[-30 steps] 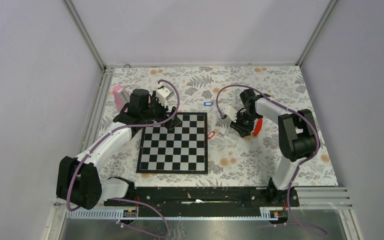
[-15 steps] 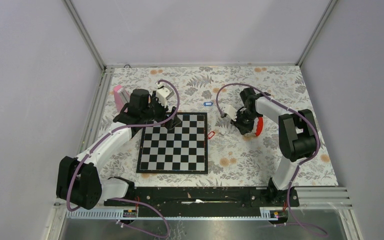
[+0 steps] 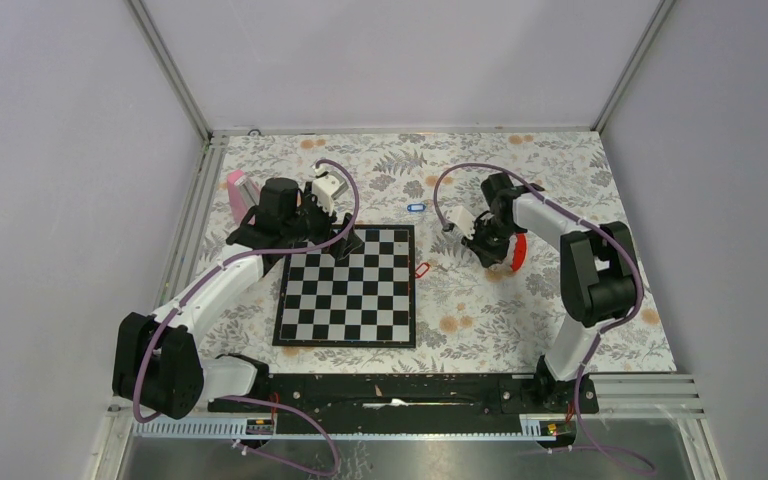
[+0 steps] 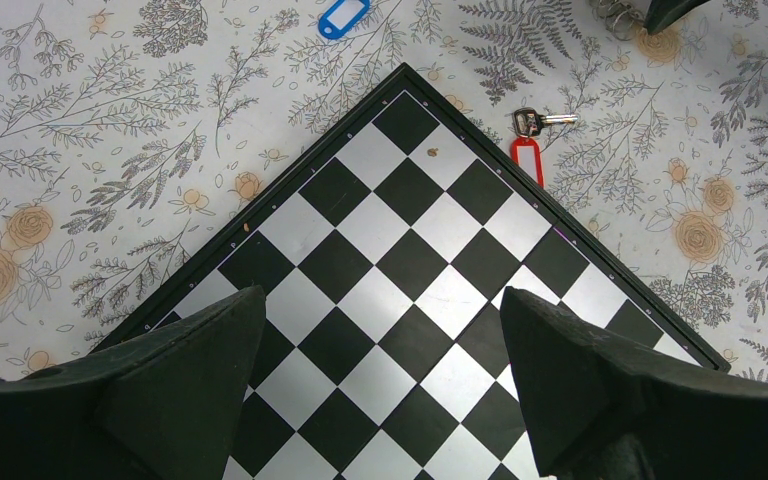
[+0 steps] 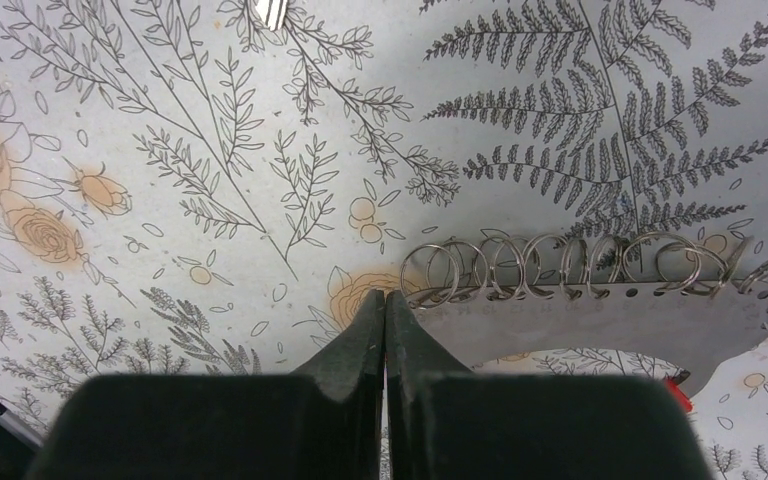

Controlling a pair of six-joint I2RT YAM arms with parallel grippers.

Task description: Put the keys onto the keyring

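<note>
Right wrist view shows my right gripper [image 5: 385, 305] with fingers pressed together at the end of the keyring [image 5: 600, 300]; whether they pinch it I cannot tell. My left gripper [image 4: 380, 295] hangs spread wide over the chessboard [image 4: 410, 260] corner. The red-tagged key [image 4: 527, 150] lies just beside the board, the blue-tagged key [image 4: 343, 15] farther off.

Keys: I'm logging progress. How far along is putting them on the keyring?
Done: nothing; the red key and blue key lie loose on the table. In hand: right gripper shut at one end of the keyring, grip unclear. Left: threading both keys; left gripper hangs open over the chessboard.
</note>
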